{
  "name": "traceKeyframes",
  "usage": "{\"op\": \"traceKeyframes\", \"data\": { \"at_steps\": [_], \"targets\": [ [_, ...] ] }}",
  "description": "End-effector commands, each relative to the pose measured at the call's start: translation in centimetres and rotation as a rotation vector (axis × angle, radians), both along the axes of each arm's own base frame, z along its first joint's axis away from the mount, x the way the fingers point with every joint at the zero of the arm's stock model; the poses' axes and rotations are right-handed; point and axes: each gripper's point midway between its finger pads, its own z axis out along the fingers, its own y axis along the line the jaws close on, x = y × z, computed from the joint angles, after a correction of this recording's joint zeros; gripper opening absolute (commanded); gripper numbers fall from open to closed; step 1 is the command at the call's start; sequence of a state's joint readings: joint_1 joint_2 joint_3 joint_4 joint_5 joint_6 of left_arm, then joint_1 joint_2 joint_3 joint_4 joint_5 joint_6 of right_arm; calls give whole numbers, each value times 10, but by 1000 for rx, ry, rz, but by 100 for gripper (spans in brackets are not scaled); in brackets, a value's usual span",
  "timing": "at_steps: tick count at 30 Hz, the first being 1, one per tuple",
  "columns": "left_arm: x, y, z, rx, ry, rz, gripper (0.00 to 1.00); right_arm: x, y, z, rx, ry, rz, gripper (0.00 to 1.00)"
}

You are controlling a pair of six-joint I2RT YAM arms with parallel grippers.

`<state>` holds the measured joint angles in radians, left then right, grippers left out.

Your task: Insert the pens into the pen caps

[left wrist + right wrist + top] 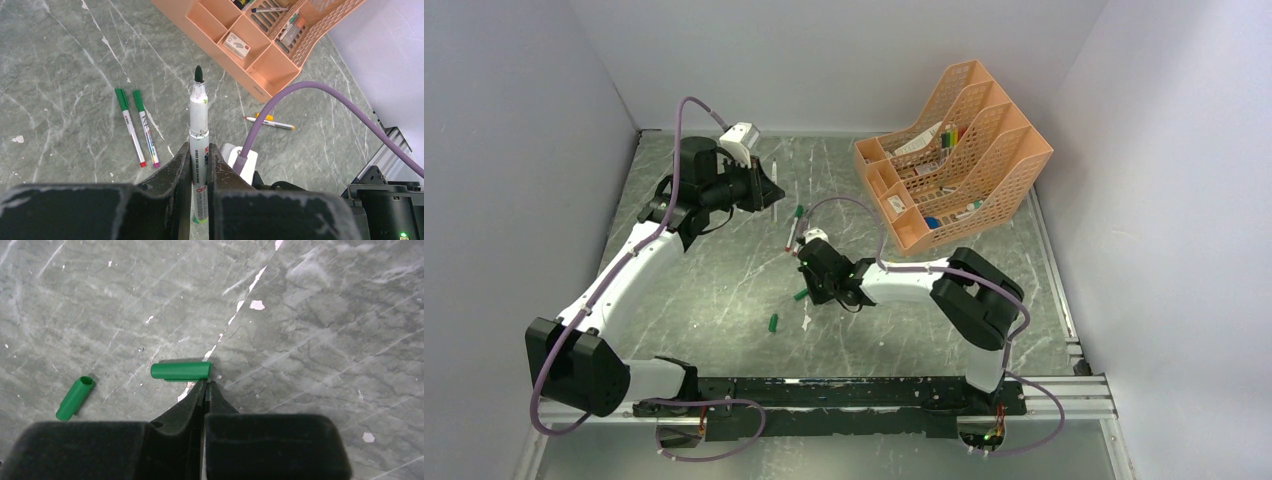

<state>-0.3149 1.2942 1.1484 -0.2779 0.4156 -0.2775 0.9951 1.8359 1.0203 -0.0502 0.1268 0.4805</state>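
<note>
Top view: left hand (771,191) at 11 o'clock. Left wrist: we see it clamp a pen (199,120). Right wrist: right hand (206,386) pressed together, empty; cap (180,370) at its 12 o'clock. Closed tips could roll it away.

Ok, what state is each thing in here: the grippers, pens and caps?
left gripper: shut on the held pen
held pen: uncapped, green tip bare
capped pens: caps on, lying side by side on the table
near cap: loose, on its side, beside the right fingertips
far cap: loose, on its side, open end showing
right gripper: shut, empty
</note>
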Motion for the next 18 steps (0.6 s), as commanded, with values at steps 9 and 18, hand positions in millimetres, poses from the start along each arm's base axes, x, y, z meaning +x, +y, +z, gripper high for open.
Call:
{"op": "traceKeyframes", "data": {
  "at_steps": [9, 18],
  "targets": [
    [-2, 2, 6, -16, -21, -8, 7, 17, 14, -10, 5, -8, 22, 0],
    [1, 2, 14, -49, -33, 10, 7, 29, 15, 33, 34, -153, -94, 17]
  ]
}}
